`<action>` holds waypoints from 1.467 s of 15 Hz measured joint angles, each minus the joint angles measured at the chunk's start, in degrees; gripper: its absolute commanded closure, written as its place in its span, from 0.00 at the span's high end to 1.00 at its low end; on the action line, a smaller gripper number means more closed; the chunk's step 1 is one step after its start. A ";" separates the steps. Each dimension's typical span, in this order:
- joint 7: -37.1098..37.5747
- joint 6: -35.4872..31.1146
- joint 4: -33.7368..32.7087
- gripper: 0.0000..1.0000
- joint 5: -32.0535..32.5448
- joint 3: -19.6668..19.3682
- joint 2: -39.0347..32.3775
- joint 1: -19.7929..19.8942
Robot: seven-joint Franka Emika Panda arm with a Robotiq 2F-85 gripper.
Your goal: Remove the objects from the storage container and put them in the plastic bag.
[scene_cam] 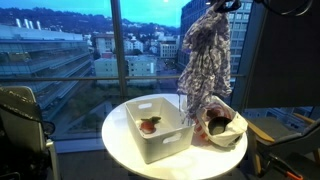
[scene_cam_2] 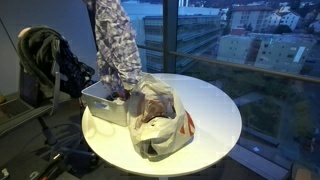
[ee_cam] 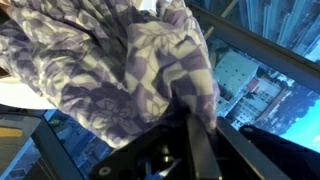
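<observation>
The round white worktop [scene_cam_2: 215, 110] carried a crumpled plastic bag [scene_cam_2: 165, 125] toward its near edge, mouth open, with dark and reddish things inside. Just beside the bag, to its left and a little farther back, stood the white storage container [scene_cam_2: 98, 100]. In an exterior view a reddish object [scene_cam: 150, 125] lay on the container's floor.

Above these two hung a purple-and-white patterned cloth [scene_cam: 205, 55], clear of the container. Its lower end dangled over where the container and bag met, and whether it touched either could not be told. In the wrist view the end effector [ee_cam: 190, 120] was clamped on the top of the cloth.

Dark clothing hung over a chair off to the left of the worktop. Farthest were the tall window [scene_cam: 120, 40] and the city buildings [scene_cam_2: 250, 45] at dusk.
</observation>
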State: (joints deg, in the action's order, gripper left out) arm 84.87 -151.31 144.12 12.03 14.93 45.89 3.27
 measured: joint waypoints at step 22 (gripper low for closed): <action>8.03 6.76 2.51 0.03 4.17 5.47 10.05 22.68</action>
State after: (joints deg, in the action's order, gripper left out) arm 92.90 -144.55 146.63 16.21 20.40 55.94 25.96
